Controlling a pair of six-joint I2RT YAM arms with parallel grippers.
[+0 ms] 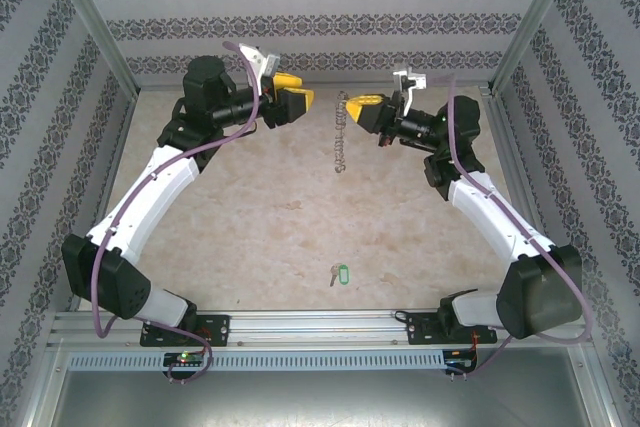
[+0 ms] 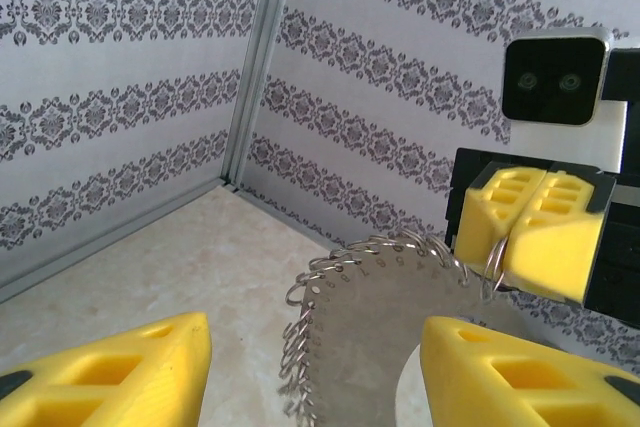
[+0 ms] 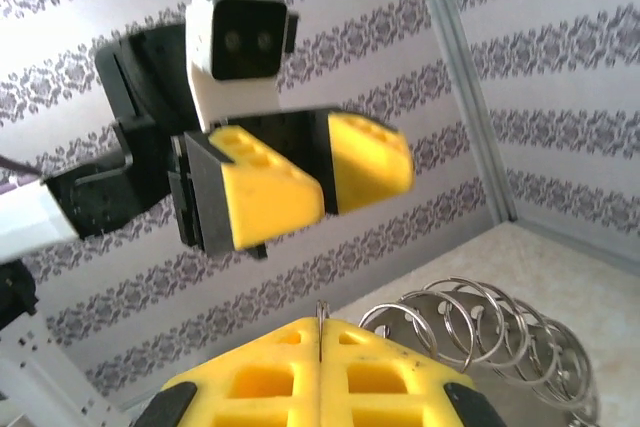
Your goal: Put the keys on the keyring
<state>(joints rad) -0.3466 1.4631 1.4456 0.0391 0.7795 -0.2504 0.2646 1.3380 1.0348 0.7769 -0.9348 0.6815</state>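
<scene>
The keyring hangs edge-on above the far middle of the table, a silvery loop strung with small rings. My right gripper is shut on one small ring at its top; in the right wrist view the ring's wire stands in the seam of the closed gripper, with several rings beside it. My left gripper is just left of the keyring, open and apart from it. In the left wrist view the keyring lies ahead of the open gripper. The keys, a small silvery key with a green tag, lie near the table's front edge.
Patterned walls with metal corner posts close in the table on three sides. An aluminium rail carrying both arm bases runs along the near edge. Bare beige tabletop lies between the keys and the hanging keyring.
</scene>
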